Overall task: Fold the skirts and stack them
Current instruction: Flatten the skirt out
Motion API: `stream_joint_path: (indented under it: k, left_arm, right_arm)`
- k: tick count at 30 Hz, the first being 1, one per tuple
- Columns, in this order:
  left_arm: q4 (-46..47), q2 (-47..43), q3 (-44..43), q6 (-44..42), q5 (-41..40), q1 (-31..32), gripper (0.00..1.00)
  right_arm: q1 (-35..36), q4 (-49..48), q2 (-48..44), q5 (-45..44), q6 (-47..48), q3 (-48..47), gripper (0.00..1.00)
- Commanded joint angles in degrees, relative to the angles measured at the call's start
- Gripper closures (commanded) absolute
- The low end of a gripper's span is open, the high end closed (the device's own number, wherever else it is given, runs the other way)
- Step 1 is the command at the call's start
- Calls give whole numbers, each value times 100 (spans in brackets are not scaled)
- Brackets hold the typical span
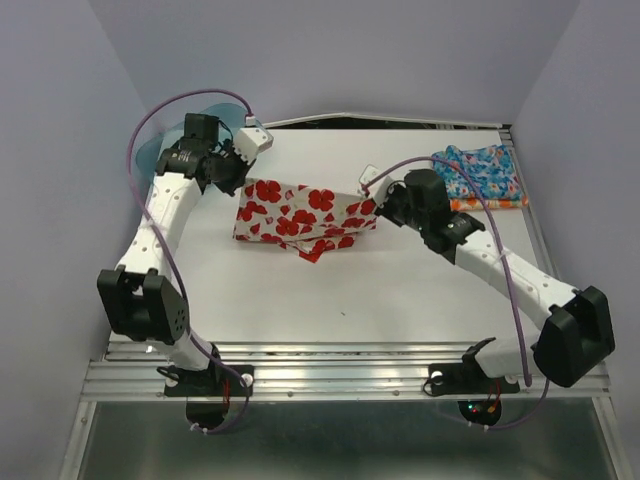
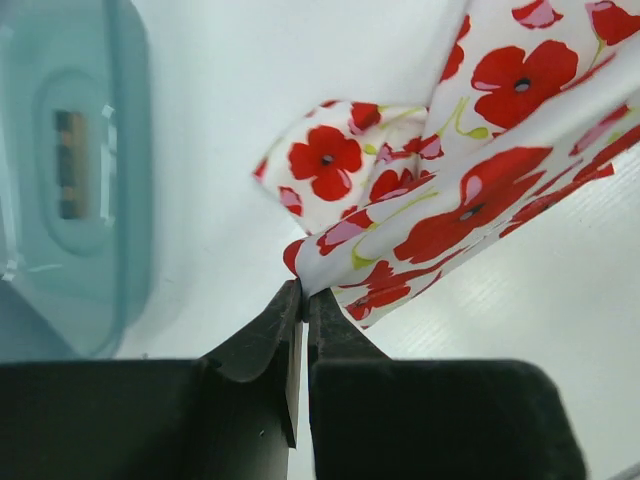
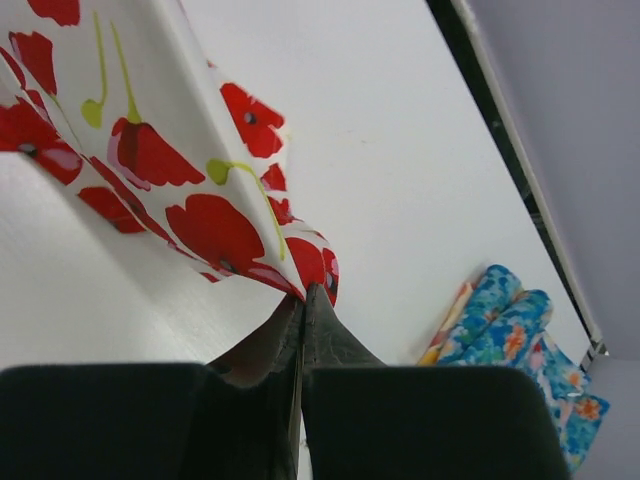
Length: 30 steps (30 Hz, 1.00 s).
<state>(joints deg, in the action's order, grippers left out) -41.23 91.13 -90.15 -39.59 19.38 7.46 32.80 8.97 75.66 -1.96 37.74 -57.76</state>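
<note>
Sagging in soft creases, the poppy-print cloth skirt (image 1: 292, 216) hangs pinched.

Translucent teal tub (image 1: 147, 157) sits at far-left corner of white bench (image 1: 350, 290), partly hidden. Ribbed metal rail (image 1: 340, 366) runs along near edge.

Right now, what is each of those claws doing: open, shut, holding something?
The left gripper is shut on one edge of the poppy skirt.
The right gripper is shut on another edge of the same skirt.
</note>
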Motion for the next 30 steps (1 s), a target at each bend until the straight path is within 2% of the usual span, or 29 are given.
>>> stream_joint_path:
  k: [1, 8, 16, 22, 30]
  left_arm:
    - [782, -859, -214, -663, -610, 1, 100]
    - [1653, -1782, 76, -1006, -558, 62, 100]
    - [1531, -2213, -284, -708, -514, 220, 100]
    - [1610, -3013, 50, -602, -567, 387, 100]
    - [388, -3637, -363, -498, 989, 440, 100]
  right_arm:
    - [-756, 807, 177, 450, 348, -999, 99]
    - [-1056, 1230, 362, 214, 744, -2248, 99]
    - [-1056, 1826, 353, -340, 735, -3592, 99]
    - [-1056, 2451, -103, -428, 788, -4050, 99]
    - [-1056, 3311, -455, -393, 674, -4902, 99]
